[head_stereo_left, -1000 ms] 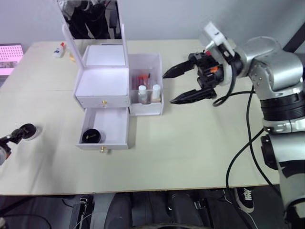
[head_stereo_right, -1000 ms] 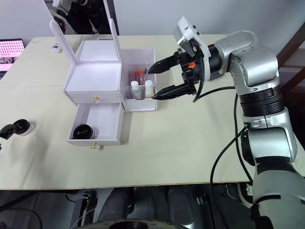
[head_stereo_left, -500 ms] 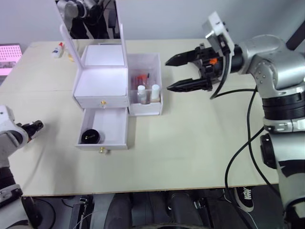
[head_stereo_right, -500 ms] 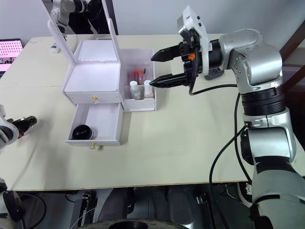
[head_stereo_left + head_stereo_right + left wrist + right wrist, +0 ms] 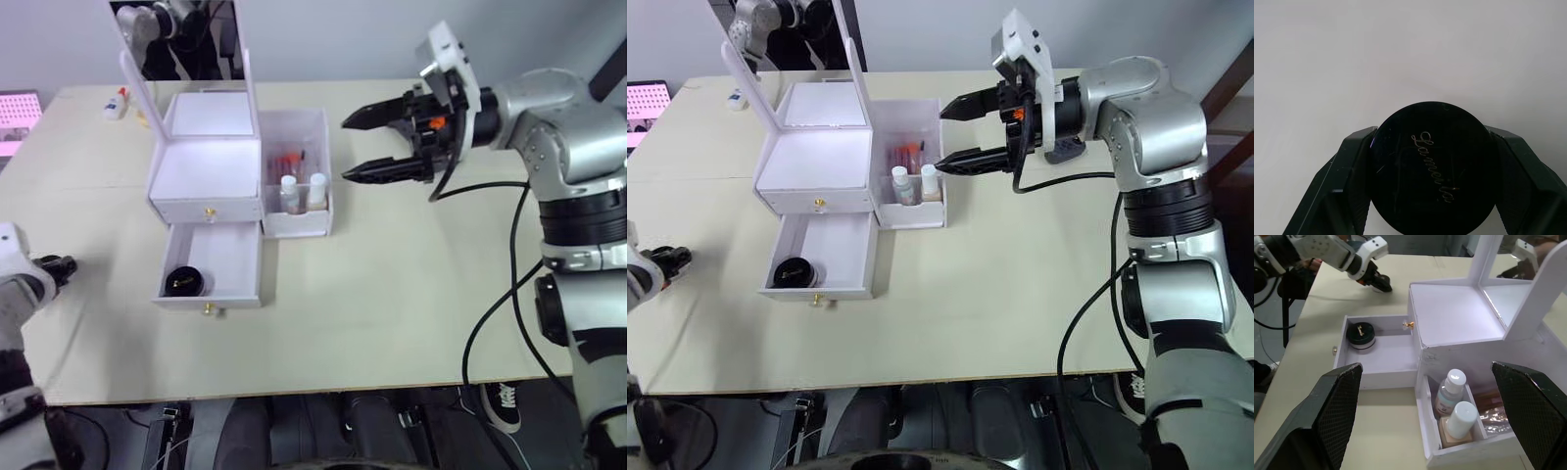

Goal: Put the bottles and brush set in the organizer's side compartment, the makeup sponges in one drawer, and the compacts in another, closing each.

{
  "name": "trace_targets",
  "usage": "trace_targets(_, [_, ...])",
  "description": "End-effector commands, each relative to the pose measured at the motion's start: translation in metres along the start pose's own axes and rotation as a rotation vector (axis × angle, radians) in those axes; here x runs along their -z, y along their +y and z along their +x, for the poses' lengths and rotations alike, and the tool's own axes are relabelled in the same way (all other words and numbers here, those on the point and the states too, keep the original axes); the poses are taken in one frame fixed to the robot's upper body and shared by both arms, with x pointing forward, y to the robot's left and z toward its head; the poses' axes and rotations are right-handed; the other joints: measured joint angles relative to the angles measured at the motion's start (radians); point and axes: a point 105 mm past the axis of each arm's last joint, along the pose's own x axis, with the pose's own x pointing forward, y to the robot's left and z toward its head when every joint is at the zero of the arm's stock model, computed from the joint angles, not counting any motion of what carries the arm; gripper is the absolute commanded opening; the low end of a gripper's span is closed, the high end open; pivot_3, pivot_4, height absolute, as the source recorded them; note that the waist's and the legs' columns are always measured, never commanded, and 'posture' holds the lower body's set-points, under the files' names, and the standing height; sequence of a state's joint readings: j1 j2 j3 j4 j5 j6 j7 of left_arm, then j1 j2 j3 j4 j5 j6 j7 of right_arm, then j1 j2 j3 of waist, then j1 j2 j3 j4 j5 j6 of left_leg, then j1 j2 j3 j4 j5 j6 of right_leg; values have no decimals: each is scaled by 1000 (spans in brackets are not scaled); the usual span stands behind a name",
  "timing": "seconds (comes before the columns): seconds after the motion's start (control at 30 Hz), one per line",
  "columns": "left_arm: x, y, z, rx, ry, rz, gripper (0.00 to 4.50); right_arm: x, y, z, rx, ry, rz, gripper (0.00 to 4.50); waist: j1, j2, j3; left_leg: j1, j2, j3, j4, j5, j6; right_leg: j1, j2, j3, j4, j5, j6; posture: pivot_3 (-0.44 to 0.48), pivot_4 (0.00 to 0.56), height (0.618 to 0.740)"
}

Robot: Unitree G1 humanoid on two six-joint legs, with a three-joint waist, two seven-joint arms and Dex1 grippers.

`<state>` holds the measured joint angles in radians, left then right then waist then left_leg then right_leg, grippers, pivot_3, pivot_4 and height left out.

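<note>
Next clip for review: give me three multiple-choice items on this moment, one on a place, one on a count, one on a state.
1. Where does the loose black compact lie?
A. in the open lower drawer
B. in the side compartment
C. on top of the organizer

2. How many white-capped bottles stand in the side compartment?
A. one
B. two
C. four

3. How is the left gripper?
A. open and empty
B. shut on a white bottle
C. shut on a black compact

Key: 1 A, the compact sits in the open lower drawer of the organizer. 2 B, two bottles stand side by side in the side compartment. 3 C, the left gripper has its jaws pressed on both sides of a round black compact.
</note>
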<state>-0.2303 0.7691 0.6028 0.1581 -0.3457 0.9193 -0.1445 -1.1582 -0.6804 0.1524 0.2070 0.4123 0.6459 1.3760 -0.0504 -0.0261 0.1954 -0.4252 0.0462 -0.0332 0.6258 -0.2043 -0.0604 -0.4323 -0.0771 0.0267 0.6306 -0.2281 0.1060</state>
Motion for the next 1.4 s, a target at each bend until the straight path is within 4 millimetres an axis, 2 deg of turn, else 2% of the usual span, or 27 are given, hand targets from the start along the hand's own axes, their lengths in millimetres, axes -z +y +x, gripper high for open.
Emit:
trace_targets(0.03, [-48,-6,-38,84,-256,215,2695,-19,0,-7,7,-20,-66,4500,4,0,0,-1,0,0,-1,0,0,-2,0,0,0,0,0,0,150,740])
trace_targets(0.1, [-50,-22,-56,225,-285,249,2695,-18,1,-7,-4,-15,-63,4500,11,0,0,-1,0,1,-2,0,0,-2,-1,0,0,-1,-3,0,150,740])
trace_targets(0.2, [-53,-72,-105,615,-299,306,2695,-16,2,-7,-26,-2,-57,4500,15,1,0,-1,0,1,-1,0,-1,-2,-2,0,0,-2,-4,0,150,740])
trace_targets(0.3, [-44,-113,-136,850,-262,485,2695,-16,2,-6,-32,-1,-57,4500,13,1,1,-2,0,2,1,0,-1,-1,-3,0,-2,-2,-5,0,150,740])
trace_targets(0.4, [-37,-148,-149,1013,-227,565,2695,-17,2,-3,-37,-2,-58,4500,7,4,1,-1,0,3,1,0,-1,-1,-3,0,-1,-2,-5,0,150,740])
trace_targets(0.5, [-28,-180,-149,1125,-198,670,2695,-17,4,-4,-40,-3,-54,4500,7,4,2,0,0,2,1,1,0,-1,-1,0,0,-2,-5,0,150,740])
trace_targets(0.8, [-15,-212,-123,1206,-143,808,2695,-13,9,-15,19,13,-34,4500,7,4,2,-1,1,2,1,1,0,-1,0,1,1,-2,-4,0,150,740])
trace_targets(1.17, [-6,-221,-113,1248,-117,853,2695,-12,12,-22,72,10,-22,4500,7,4,2,-1,1,2,1,1,0,-1,0,1,1,-2,-4,0,150,740])
trace_targets(1.23, [-4,-224,-114,1262,-118,850,3778,-12,12,-21,74,8,-23,4500,7,4,2,-1,1,2,1,1,0,-1,0,1,1,-2,-4,0,150,740])
trace_targets(1.3, [-4,-227,-115,1265,-123,840,4447,-13,11,-19,72,4,-24,4500,8,4,2,-1,1,2,2,1,0,-1,0,1,1,-2,-4,0,150,740])
trace_targets(1.4, [-11,-225,-113,1241,-142,817,4447,-13,11,-18,60,1,-27,4500,8,4,2,-1,1,2,2,1,0,-1,0,1,1,-2,-4,0,150,740])
